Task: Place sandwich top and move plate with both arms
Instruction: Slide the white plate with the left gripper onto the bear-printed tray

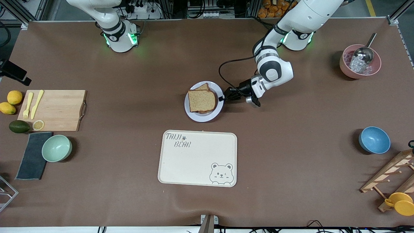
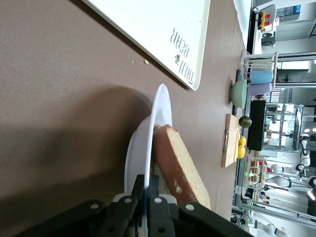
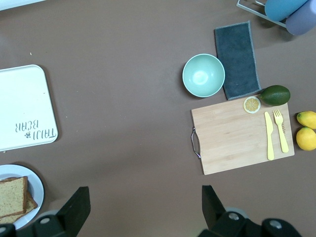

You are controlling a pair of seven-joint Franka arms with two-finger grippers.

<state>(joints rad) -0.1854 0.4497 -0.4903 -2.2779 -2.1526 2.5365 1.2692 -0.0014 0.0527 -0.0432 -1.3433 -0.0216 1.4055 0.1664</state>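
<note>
Bright, even light; soft shadows

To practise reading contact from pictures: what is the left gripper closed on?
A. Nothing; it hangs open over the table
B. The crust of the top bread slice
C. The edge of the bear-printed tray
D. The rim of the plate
D: the left wrist view shows the left gripper shut on the thin rim of the plate, with the sandwich top lying beside it, ungripped.

Both arms (image 1: 275,64) are glossy white rounded shells with dark grey joint bands, green-lit round bases, a black looping cable on the left one, and black pincer (image 1: 222,98) fingers studded with small silver screws.
</note>
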